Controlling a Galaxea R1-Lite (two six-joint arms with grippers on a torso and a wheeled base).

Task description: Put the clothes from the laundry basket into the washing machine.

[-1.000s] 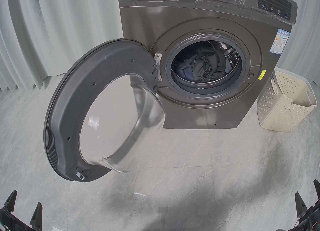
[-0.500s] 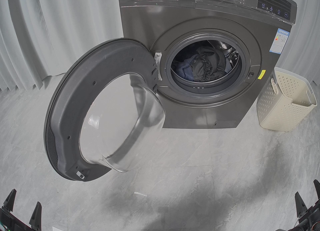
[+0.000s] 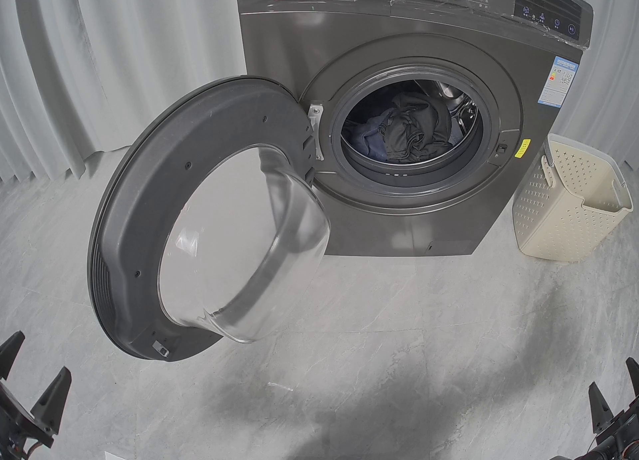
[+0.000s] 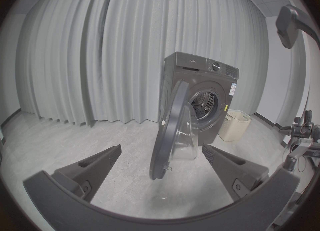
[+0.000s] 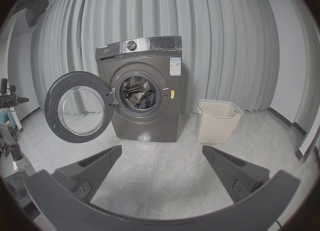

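The grey washing machine point(image 3: 399, 29) stands ahead with its round door point(image 3: 200, 222) swung wide open to the left. Dark clothes point(image 3: 406, 125) lie inside the drum; they show too as clothes point(image 5: 141, 99) in the right wrist view. A cream laundry basket point(image 3: 572, 205) stands on the floor to the machine's right, and no clothes show over its rim point(image 5: 218, 106). My left gripper point(image 3: 33, 381) is open low at the left, far short of the door. My right gripper point(image 3: 619, 391) is open low at the right, with nothing between its fingers.
Grey curtains point(image 3: 120, 42) hang behind the machine. Bare tiled floor point(image 3: 413, 348) lies between me and the machine. The open door point(image 4: 170, 131) juts out toward my left side. My other arm shows at the side of each wrist view.
My left gripper has risen and shifted a little left at the picture's lower edge. The right gripper, machine, door and basket stay as they were.
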